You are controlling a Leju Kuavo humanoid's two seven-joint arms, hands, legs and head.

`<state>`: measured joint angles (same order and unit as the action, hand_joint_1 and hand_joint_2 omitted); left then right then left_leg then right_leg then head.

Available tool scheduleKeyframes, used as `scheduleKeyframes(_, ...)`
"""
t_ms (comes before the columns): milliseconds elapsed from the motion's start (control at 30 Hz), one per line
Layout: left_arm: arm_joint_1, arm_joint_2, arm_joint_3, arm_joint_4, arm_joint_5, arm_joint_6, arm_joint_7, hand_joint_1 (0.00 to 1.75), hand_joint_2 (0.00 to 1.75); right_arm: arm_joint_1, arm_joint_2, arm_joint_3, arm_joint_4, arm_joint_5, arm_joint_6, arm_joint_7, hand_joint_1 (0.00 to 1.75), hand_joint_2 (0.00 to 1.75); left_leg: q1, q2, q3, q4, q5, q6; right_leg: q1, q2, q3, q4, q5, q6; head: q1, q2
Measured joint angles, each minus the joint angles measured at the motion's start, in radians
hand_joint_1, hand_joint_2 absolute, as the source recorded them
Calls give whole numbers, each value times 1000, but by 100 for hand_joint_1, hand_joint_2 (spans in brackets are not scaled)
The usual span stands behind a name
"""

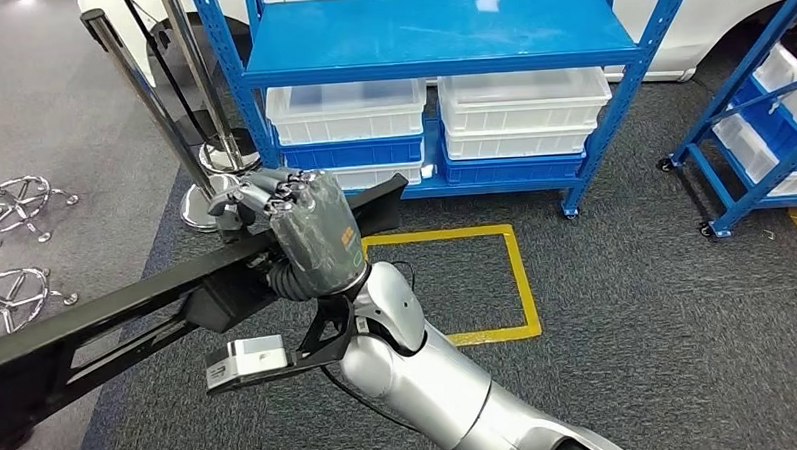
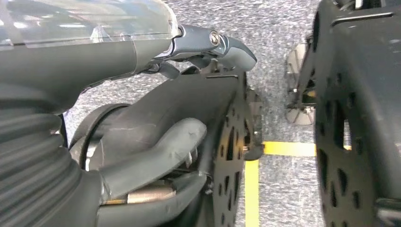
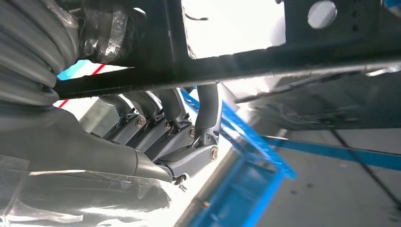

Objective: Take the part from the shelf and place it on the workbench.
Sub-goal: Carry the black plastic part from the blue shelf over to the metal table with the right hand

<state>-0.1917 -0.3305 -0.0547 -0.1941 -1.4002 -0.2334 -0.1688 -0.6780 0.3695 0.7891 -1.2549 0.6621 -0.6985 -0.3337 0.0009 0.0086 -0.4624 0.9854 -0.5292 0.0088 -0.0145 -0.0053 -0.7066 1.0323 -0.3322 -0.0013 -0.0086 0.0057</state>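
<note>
Right hand (image 1: 292, 221) wrapped over the long black part (image 1: 127, 314), left hand (image 2: 142, 142) open against it | part off the blue shelf (image 1: 438, 33), mid-carry | next: find the workbench (unseen), lower level.

Part (image 1: 127, 314): long black flat bar w/ cutouts, tilted, held off floor, just in front of blue shelf (image 1: 438, 33).
</note>
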Motion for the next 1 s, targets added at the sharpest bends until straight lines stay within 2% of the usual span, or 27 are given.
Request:
scheduleKeyframes(33,0,0,-2,0,2,-1,0,0,175,-1,0,0,0,0,0,0,175,175,1,2,-5,-6,14,6,-1,0,-2,-1,-4,5,0,0)
scheduleKeyframes(67,-1,-1,-4,0,3,-1,0,0,175,-3,0,1,0,0,0,1,175,175,3,3,-12,-12,30,13,0,1,-9,12,-27,9,1,0)
scheduleKeyframes(100,-1,-1,-7,0,5,-2,0,0,175,-3,-1,1,1,0,0,1,175,175,4,5,-24,-16,46,20,1,2,-20,46,-71,11,1,0)
scheduleKeyframes(167,-2,-1,-11,0,10,-2,0,0,175,-4,-2,5,2,0,0,4,175,175,2,7,-57,-14,72,28,1,3,-49,165,-173,15,2,0)
scheduleKeyframes(200,-2,-1,-13,0,13,-3,0,0,175,-4,-4,7,3,0,0,5,175,175,0,7,-76,-10,84,29,1,4,-59,227,-198,18,2,0)
scheduleKeyframes(233,-2,-1,-15,0,15,-4,0,0,175,-4,-5,9,5,1,0,6,175,175,0,7,-95,-5,95,29,1,4,-59,268,-197,20,2,0)
scheduleKeyframes(267,-2,-1,-16,0,16,-4,0,0,175,-4,-6,10,7,1,0,7,175,175,-1,7,-116,1,105,27,1,4,-43,278,-176,21,2,0)
scheduleKeyframes(300,-2,-1,-17,0,17,-5,-1,0,175,-4,-7,12,8,1,0,8,175,175,0,7,-135,10,113,25,1,4,-12,257,-150,20,2,0)
scheduleKeyframes(333,-2,-1,-18,0,18,-5,-1,0,175,-4,-7,15,9,1,0,9,175,175,0,7,-154,20,120,22,1,3,34,205,-137,18,2,0)
scheduleKeyframes(400,-3,-1,-19,0,20,-5,-2,0,175,-6,-5,20,9,2,0,9,175,175,-2,6,-180,40,130,14,5,4,124,82,-159,11,2,0)
scheduleKeyframes(433,-3,-1,-20,0,21,-5,-3,0,175,-7,-4,23,9,3,0,9,175,175,-2,6,-187,46,135,8,8,4,149,41,-176,5,2,0)
scheduleKeyframes(467,-3,-1,-21,0,21,-6,-2,0,175,-9,-3,25,9,3,0,10,175,175,-2,7,-190,48,141,1,11,5,157,22,-183,-1,2,0)
scheduleKeyframes(500,-3,-1,-21,0,22,-6,-2,0,175,-10,-3,26,10,3,0,10,175,175,0,6,-192,48,147,-6,11,5,153,19,-177,-9,2,0)
scheduleKeyframes(533,-3,-1,-21,0,22,-7,-2,0,175,-10,-3,28,10,3,0,10,175,175,2,5,-196,52,144,-12,10,3,149,15,-167,-17,2,0)
scheduleKeyframes(567,-3,-1,-22,0,22,-7,-2,0,175,-11,-3,30,11,2,0,10,175,175,4,3,-204,66,123,-18,8,2,141,11,-155,-24,2,0)
scheduleKeyframes(600,-3,-1,-22,1,23,-7,-2,0,175,-12,-2,31,11,2,0,9,175,175,7,2,-214,95,87,-23,6,0,132,8,-144,-30,2,0)
scheduleKeyframes(667,-3,-1,-24,1,26,-7,-3,0,175,-13,-1,34,13,1,0,10,175,175,12,1,-233,199,-10,-33,6,-2,108,7,-122,-36,1,0)
scheduleKeyframes(700,-3,0,-25,1,27,-8,-4,0,175,-13,-1,35,14,1,0,10,175,175,14,1,-236,253,-41,-36,6,-2,95,7,-112,-36,1,0)
scheduleKeyframes(733,-3,0,-26,1,28,-8,-3,0,175,-13,-1,37,17,1,0,10,175,175,16,1,-230,293,-51,-39,6,-2,80,8,-100,-35,1,0)
scheduleKeyframes(767,-3,0,-27,1,28,-8,-2,0,175,-13,-1,38,19,1,0,10,175,175,18,1,-213,303,-39,-40,6,-1,64,9,-88,-33,1,0)
scheduleKeyframes(800,-4,0,-27,1,28,-8,-1,0,175,-13,-1,40,21,1,0,10,175,175,20,1,-182,281,-14,-40,5,-1,47,10,-76,-31,1,0)
scheduleKeyframes(833,-4,0,-28,1,29,-9,0,0,175,-14,-1,41,22,1,0,10,175,175,21,1,-137,229,9,-40,5,-1,31,12,-63,-27,1,0)
scheduleKeyframes(900,-4,0,-29,1,29,-9,1,0,175,-15,-1,42,23,1,0,10,175,175,17,-1,-47,95,12,-34,5,-1,10,13,-42,-17,1,0)
scheduleKeyframes(933,-4,0,-29,1,30,-9,2,0,175,-16,0,44,23,1,0,10,175,175,14,-3,-23,49,3,-29,4,-1,6,11,-31,-10,1,0)
scheduleKeyframes(967,-3,0,-30,1,30,-9,2,0,175,-18,0,46,23,1,0,11,175,175,9,-5,-15,26,-3,-23,3,-1,5,7,-20,-3,1,0)
scheduleKeyframes(1000,-2,0,-30,1,31,-10,2,0,175,-20,0,48,24,1,0,12,175,175,6,-6,-19,20,3,-14,2,-2,5,2,-9,4,1,0)
